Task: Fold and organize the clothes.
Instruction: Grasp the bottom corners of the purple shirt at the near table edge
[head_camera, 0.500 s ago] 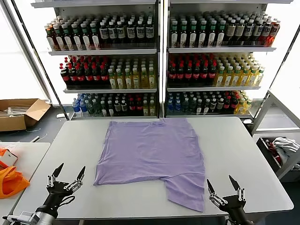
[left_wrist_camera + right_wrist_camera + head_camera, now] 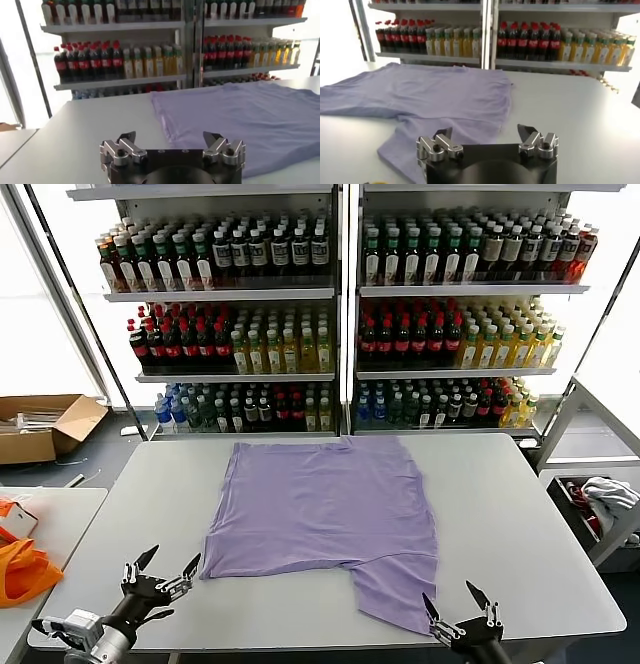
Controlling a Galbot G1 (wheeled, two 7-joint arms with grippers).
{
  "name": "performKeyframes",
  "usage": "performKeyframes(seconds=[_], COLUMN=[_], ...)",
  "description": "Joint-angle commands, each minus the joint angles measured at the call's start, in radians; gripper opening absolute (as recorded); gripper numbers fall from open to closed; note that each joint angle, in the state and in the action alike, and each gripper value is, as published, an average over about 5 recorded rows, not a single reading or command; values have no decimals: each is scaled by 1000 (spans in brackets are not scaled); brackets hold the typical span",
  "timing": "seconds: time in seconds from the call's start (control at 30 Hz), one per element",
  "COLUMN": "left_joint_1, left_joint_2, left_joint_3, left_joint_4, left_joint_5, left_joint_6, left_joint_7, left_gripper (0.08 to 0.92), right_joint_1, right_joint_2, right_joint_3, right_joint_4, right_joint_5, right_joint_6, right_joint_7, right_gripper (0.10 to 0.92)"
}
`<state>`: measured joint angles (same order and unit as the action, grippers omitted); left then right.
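Lavender T-shirt (image 2: 325, 509) lay spread flat on grey table (image 2: 520, 514), roughly centre, collar end toward the right side of the table. One sleeve/corner section (image 2: 395, 589) extended toward the near edge on the robot's right side. Fabric mostly smooth, light wrinkles only. No lettering visible on the upward face.

Left gripper (image 2: 160, 572) sat at the near edge of table, to the left of the shirt's near-left corner, apart from the fabric. Fingers spread wide, nothing between them. Left wrist view confirmed: left gripper (image 2: 172, 142) wide apart, shirt (image 2: 245, 112) ahead and off to one side, no contact.

Right gripper (image 2: 455, 606) was at the near edge, just beside the protruding sleeve section, close to its hem; contact w/ fabric not evident. Fingers spread, empty. Right wrist view: right gripper (image 2: 487, 137) wide apart, shirt (image 2: 420, 100) directly ahead, near hem close to the fingertips.

Other items: orange bag (image 2: 22, 569) on side table at left; cardboard box (image 2: 45, 427) on floor, left rear; white and grey cloth bundle (image 2: 605, 494) in a bin at right.
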<state>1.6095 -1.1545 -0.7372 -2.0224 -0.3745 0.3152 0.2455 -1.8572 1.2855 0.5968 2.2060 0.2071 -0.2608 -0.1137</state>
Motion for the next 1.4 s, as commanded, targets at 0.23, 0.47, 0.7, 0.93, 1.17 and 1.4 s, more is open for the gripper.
performKeyframes(seconds=[0.23,0.47,0.7,0.93,1.17,1.4], left_joint_1=[-90,-120,-127,-124,-97,-58], left_joint_2=[63,60,55,48,25,8], left_joint_3=[125,141,147,145,152,133], left_joint_4=[108,154,183,180,137,55], left_joint_5=[-20,-40,-56,-67,-85,-157], left_joint_6=[77,72,63,50,53,81], left_joint_7=[-11,-10,-10,-10,-11,-24], left_gripper=[822,823,818,681,473,273], right_joint_1=[25,38,24,19,8,-41], right_joint_2=[47,76,62,59,46,6], right_joint_3=[-108,-125,-120,-108,-94,-64], right_joint_4=[-68,-96,-84,-84,-81,-49], right_joint_5=[-99,-122,-138,-134,-126,-95], right_joint_6=[-60,-53,-26,-17,8,109], right_joint_7=[42,39,-1,-2,-25,-151], right_gripper=[740,541,342,143,107,107])
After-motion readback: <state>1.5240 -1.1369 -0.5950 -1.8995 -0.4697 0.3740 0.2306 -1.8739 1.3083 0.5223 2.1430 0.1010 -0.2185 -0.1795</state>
